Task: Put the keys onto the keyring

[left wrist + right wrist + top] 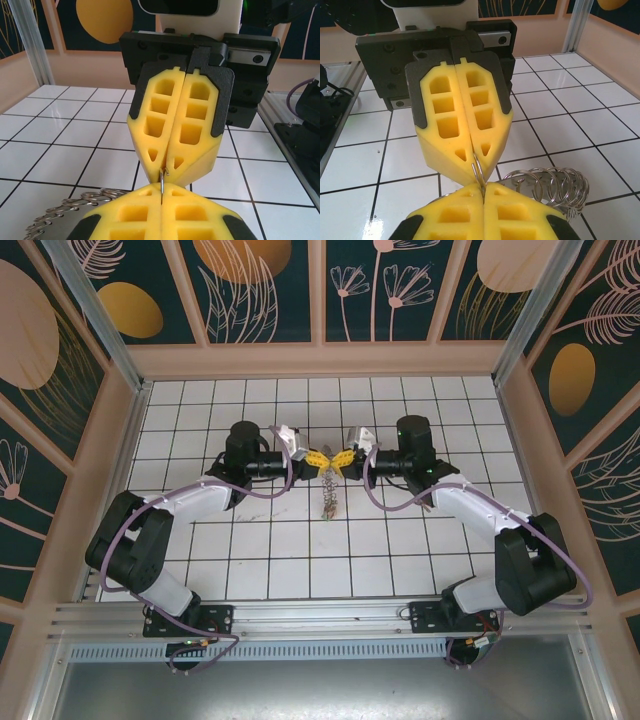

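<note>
At the centre of your white tiled worktop (250, 560), your left tool (318, 457) and right tool (345, 457) meet tip to tip. Each is clamped on a thin wire of the keyring (330, 495); its coils hang above the tiles. Teal floral wall panels (260, 290), peach-framed, enclose you.

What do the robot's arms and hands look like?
The left arm and right arm have white shells, black joints and looping purple cables. The left hand and right hand have chunky yellow fingers with square holes, backed in black.
</note>
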You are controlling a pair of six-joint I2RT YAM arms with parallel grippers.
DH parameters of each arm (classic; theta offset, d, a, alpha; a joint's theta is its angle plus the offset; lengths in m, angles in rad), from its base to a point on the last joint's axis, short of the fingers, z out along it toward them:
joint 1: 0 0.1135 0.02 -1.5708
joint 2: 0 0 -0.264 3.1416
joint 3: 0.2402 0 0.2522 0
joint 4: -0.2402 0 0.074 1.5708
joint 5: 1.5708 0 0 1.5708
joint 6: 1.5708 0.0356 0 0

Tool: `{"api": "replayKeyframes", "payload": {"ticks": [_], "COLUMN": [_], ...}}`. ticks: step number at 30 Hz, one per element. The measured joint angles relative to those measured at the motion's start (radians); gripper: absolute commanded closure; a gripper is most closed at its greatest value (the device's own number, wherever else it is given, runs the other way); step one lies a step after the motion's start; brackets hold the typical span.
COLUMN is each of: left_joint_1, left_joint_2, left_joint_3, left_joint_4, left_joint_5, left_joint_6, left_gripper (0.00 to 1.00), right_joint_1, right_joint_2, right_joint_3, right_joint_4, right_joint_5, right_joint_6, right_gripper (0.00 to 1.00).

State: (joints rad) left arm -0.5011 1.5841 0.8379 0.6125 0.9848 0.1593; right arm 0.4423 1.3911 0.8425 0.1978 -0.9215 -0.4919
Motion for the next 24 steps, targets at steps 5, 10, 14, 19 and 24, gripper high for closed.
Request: {"api": "replayKeyframes", "payload": {"ticks": [5,10,14,19,24], "left_joint_1": [-0.001,-0.001,-0.003,-0.003,-0.003], "left_joint_2": [0.000,0.000,0.003,0.009,0.009], "left_joint_3": [0.061,0.105,0.171,0.239,0.245], "left_joint_4": [-0.159,-0.277,-0.458,-0.593,-0.641], "left_joint_5": [-0.010,-0.026,-0.069,-0.103,-0.124], "left_joint_6": [0.103,0.189,0.296,0.385,0.418], "left_gripper": [0.85,0.84,0.84,0.88,0.93], "right_joint_1": [0.005,0.010,0.032,0.050,0.069], "right_joint_2": [0.006,0.007,0.020,0.025,0.045], "right_joint_3": [0.041,0.066,0.108,0.152,0.193], "right_joint_4": [-0.093,-0.153,-0.233,-0.302,-0.371], "right_joint_5": [0.024,0.050,0.108,0.171,0.212], "right_joint_6": [-0.024,-0.053,-0.091,-0.124,-0.143], "right_gripper": [1.00,1.00,1.00,1.00,1.00]}}
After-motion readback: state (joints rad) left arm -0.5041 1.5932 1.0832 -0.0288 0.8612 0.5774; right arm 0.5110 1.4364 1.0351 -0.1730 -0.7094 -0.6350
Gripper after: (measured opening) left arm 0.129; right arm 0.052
